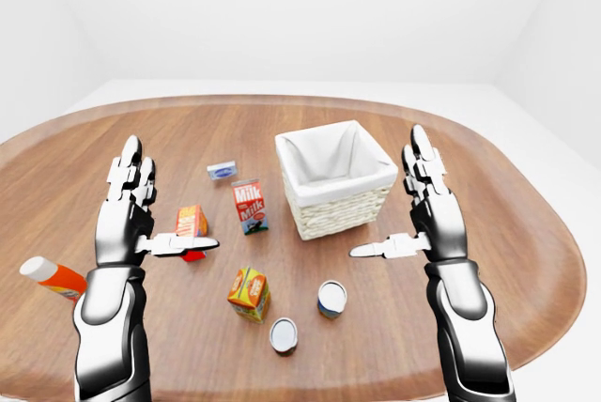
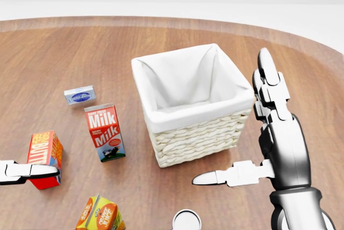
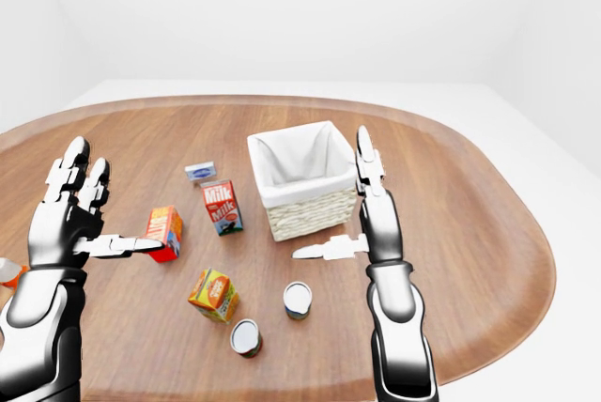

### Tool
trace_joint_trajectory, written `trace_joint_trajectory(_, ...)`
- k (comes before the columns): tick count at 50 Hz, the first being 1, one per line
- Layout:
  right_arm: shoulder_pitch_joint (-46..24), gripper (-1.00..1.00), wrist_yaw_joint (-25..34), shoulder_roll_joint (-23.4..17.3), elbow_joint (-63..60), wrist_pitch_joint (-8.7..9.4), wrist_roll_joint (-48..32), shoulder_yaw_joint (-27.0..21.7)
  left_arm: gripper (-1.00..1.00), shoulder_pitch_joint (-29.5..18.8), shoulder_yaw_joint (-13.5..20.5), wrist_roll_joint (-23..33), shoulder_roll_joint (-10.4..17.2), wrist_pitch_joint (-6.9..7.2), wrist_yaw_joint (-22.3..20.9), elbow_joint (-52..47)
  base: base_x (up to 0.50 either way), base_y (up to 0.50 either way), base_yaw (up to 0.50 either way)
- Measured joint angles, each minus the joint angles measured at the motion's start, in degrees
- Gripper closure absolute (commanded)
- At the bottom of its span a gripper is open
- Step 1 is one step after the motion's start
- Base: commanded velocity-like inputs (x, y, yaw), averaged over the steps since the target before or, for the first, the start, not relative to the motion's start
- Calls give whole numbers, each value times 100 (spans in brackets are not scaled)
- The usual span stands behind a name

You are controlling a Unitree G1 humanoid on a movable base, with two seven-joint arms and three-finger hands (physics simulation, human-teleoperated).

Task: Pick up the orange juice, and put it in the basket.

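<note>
Orange juice carton (image 1: 250,293) upright on the wooden table (image 1: 526,233), low and centre in left-eye view, between both hands. Left hand (image 1: 130,219) slightly nearer, right hand (image 1: 427,214) farther; both spread wide, holding nothing. Wicker basket (image 1: 335,179) beyond.

Bare wood around orange juice (image 1: 249,293) (two cans (image 1: 331,298) just right).
</note>
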Motion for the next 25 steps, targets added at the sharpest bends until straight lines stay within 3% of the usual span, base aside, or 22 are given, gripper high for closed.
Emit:
trace_joint_trajectory(11,0,-100,12,12,13,0,-23,16,-100,21,8,-2,5,0,1,5,45,-2,0)
trace_joint_trajectory(25,0,-100,-11,20,19,0,-14,30,-100,31,12,-3,5,0,-2,-9,1,0,0)
